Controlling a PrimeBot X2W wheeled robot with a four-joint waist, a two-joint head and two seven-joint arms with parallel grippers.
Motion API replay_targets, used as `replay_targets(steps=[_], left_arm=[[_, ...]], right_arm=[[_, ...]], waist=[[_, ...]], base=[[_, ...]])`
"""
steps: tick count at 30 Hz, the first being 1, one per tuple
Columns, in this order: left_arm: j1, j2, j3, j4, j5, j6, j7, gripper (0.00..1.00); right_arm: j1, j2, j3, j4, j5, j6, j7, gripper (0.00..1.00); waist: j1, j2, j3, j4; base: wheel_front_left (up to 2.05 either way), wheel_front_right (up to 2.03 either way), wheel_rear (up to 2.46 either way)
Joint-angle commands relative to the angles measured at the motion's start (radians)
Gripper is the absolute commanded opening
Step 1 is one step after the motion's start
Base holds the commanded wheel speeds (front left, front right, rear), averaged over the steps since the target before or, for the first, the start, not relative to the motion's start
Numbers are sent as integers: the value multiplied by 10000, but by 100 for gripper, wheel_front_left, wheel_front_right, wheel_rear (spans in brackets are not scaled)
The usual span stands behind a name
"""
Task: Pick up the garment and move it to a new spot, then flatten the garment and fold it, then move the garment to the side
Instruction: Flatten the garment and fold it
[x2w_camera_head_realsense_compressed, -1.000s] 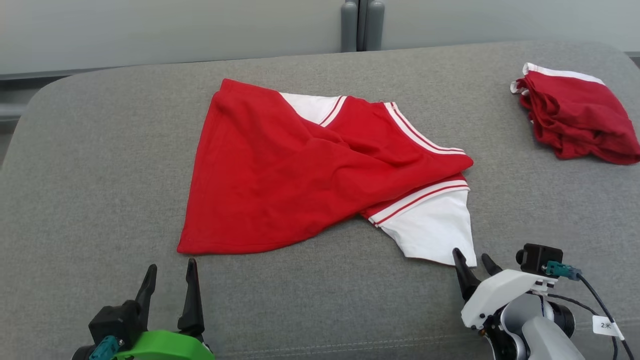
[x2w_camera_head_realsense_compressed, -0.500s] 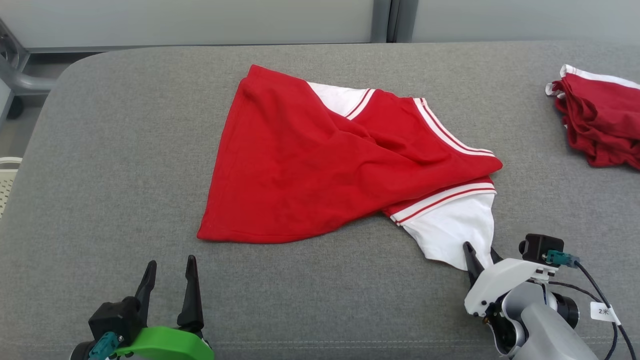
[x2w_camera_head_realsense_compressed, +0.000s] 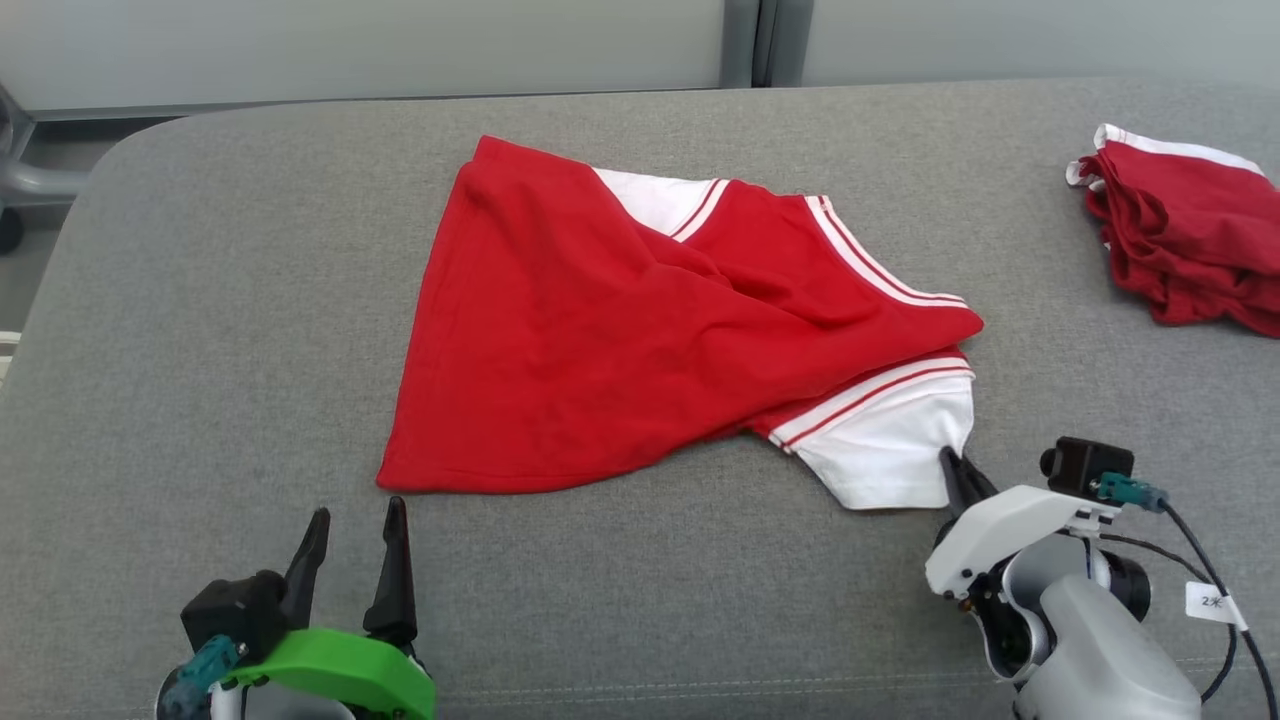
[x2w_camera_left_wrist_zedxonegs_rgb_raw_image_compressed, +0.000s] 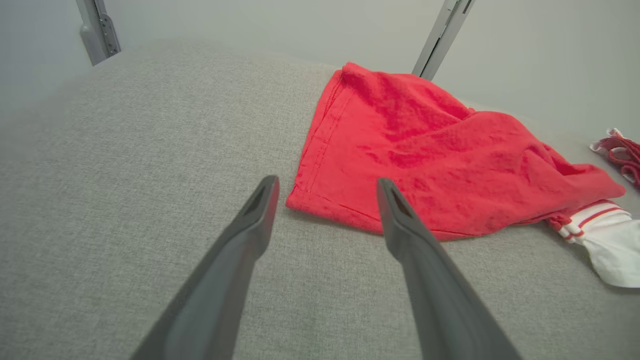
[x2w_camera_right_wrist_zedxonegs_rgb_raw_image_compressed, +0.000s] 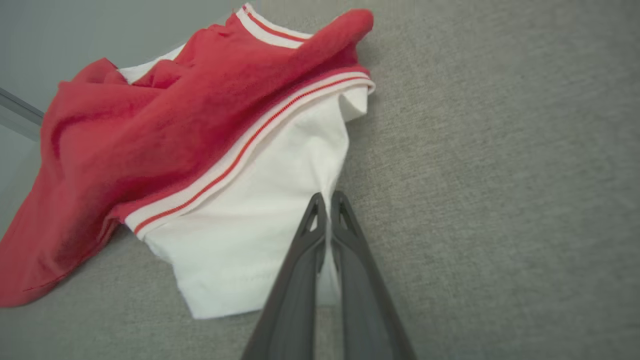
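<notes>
The crumpled red cotton garment (x2w_camera_head_realsense_compressed: 600, 340) with white, red-striped sleeves lies across the middle of the grey fabric cushion (x2w_camera_head_realsense_compressed: 200, 300), one white sleeve (x2w_camera_head_realsense_compressed: 885, 455) trailing toward the near right. There the right gripper (x2w_camera_head_realsense_compressed: 957, 462) has its two dark fingers pressed together on that sleeve's right edge, a sliver of white cloth pinched between them. At the near left, the left gripper (x2w_camera_head_realsense_compressed: 358, 512) has its jaws spread wide, holding nothing, tips just short of the garment's near red hem corner. A darker red cloth bundle (x2w_camera_head_realsense_compressed: 1180, 240) with white trim sits well apart at the far right.
</notes>
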Motion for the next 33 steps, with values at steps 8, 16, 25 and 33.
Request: replay_targets(steps=[8, 16, 25, 33], left_arm=[[-1409, 12, -117, 1456, -543, -564, 1121, 100], [-2433, -62, -313, 3116, -668, -1007, 1656, 100], [-3460, -428, -564, 4920, -773, -1620, 1796, 100], [-3890, -681, -726, 5671, -795, -1998, 1643, 100]], right_arm=[[418, -538, 10, -816, -168, -2, 90, 0], [639, -514, -33, -1163, -254, -2, 225, 0], [765, -422, 7, -1496, -303, -2, 350, 0], [813, -428, -115, -1650, -390, -2, 410, 0]], waist=[[0, 0, 171, -379], [0, 0, 245, -521], [0, 0, 357, -631], [0, 0, 441, -623]], base=[[0, 0, 0], [0, 0, 0], [0, 0, 0], [0, 0, 0]])
